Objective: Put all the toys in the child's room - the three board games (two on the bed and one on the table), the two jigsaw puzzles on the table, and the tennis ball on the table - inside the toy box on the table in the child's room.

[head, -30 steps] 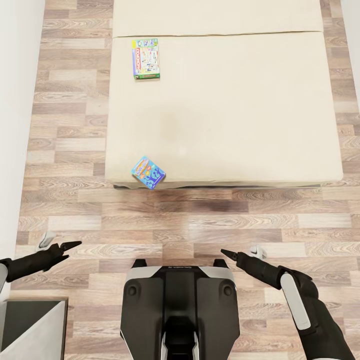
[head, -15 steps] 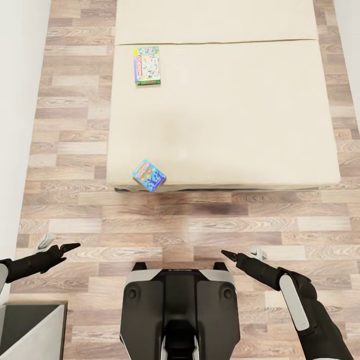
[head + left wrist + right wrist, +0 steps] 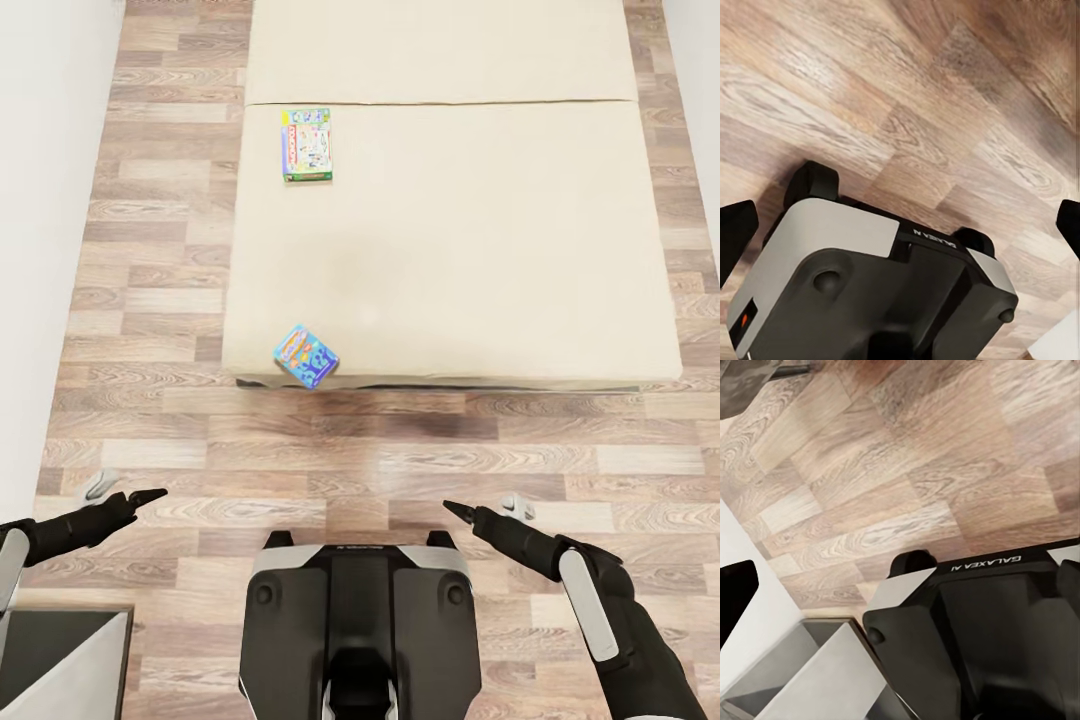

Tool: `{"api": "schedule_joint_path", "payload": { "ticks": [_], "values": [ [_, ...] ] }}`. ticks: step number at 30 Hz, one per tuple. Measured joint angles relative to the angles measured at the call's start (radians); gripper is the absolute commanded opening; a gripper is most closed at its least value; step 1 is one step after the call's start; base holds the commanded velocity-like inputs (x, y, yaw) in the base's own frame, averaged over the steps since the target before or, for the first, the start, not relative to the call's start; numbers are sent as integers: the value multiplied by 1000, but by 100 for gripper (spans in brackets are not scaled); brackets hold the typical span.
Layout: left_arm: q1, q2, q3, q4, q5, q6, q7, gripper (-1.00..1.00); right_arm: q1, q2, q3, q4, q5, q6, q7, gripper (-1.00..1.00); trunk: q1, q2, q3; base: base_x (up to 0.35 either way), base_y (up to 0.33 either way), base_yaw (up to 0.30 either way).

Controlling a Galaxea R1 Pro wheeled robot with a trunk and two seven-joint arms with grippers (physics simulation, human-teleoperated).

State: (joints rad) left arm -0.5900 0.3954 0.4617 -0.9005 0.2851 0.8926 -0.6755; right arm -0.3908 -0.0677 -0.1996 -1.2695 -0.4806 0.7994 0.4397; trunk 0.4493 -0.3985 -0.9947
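Both pincers are held low over the wood floor (image 3: 420,440), the left pincer (image 3: 150,494) and the right pincer (image 3: 452,508) each empty; the wrist views show the fingertips well apart. Since a second ago the view has swung slightly, so the bed (image 3: 480,230) now sits a little further right. Two board games lie on it: one (image 3: 306,355) overhanging the near edge, one (image 3: 307,145) farther back. Bare floor lies between base and bed for an approach.

Wood-plank floor (image 3: 400,450) — white wall (image 3: 40,250) at left, grey-topped unit (image 3: 60,650) in near corner.
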Motion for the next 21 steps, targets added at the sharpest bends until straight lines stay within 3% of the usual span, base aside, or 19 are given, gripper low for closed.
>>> {"api": "schedule_joint_path", "payload": {
  "ticks": [5, 16, 21],
  "values": [
    [0, -10, -8, -1, -4, -1, -1, 100, 0, -5, -5, -2, -1, 1, 1, 100, 0, 0, 8, 0, 0, 79],
    [0, -18, -134, -1, -9, -3, 6, 100, 0, -1, -4, -5, -1, 1, -16, 100, 0, 0, 27, 0, 0, 79],
    [-1, -28, -167, -1, -9, -13, 53, 100, 0, -1, -7, -3, -2, 2, -21, 100, 0, 0, 35, 0, 0, 79]
  ]
}}
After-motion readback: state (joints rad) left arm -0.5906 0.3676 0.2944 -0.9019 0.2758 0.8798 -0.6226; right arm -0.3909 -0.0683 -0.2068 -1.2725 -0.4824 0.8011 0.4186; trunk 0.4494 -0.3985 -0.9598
